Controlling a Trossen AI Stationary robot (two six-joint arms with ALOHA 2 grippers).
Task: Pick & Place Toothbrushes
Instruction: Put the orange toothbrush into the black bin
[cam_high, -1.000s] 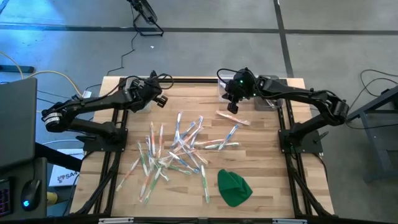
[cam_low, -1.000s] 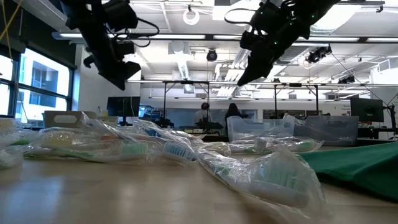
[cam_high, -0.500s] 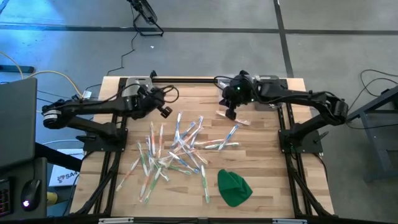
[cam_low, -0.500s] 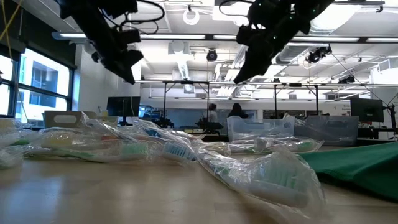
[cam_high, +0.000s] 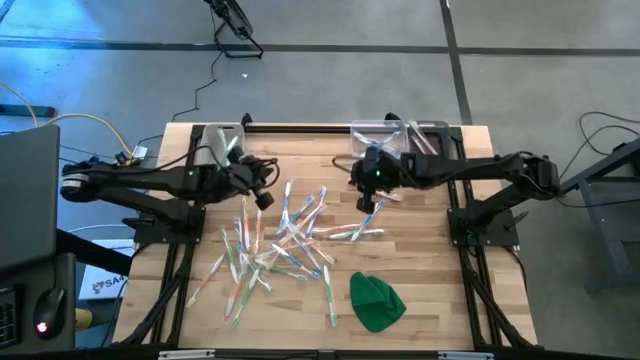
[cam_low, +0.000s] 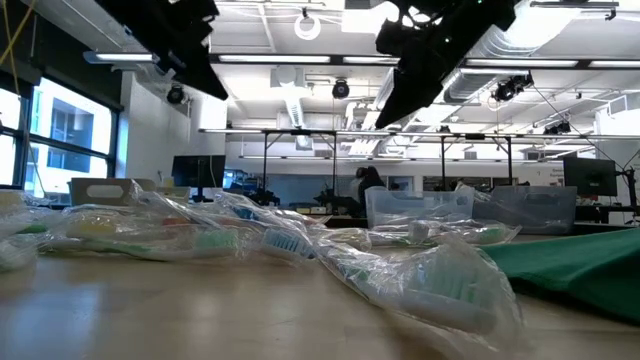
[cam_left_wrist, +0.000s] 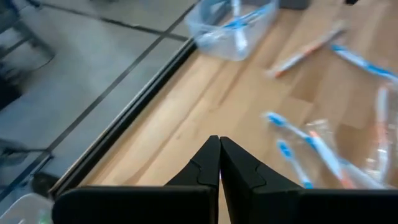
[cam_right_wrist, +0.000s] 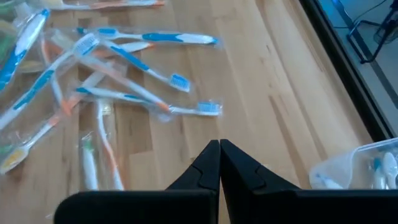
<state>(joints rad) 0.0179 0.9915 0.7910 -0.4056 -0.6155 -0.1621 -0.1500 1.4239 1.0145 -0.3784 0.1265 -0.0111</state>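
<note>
Several toothbrushes (cam_high: 285, 240) in clear wrappers lie scattered flat on the wooden table, seen close in the right wrist view (cam_right_wrist: 124, 62) and in the low view (cam_low: 300, 245). My left gripper (cam_high: 265, 198) hangs shut above the pile's far left edge, its fingers (cam_left_wrist: 219, 149) with nothing between them. My right gripper (cam_high: 367, 205) hangs shut above the pile's far right edge, also holding nothing (cam_right_wrist: 219, 149). In the low view both arms (cam_low: 170, 40) (cam_low: 430, 50) are well above the table.
A clear bin (cam_high: 222, 140) stands at the far left corner. A second clear bin (cam_high: 400, 133) at the far right holds a few toothbrushes (cam_left_wrist: 236, 18). A green cloth lump (cam_high: 377, 302) lies near the front right. Bare wood runs along the far edge between the bins.
Both grippers have left the bins at the far edge and come toward the table's near edge, over the far side of the toothbrush pile. The left arm has swung and turned toward the table's middle. Both stayed shut; the toothbrushes have not moved.
</note>
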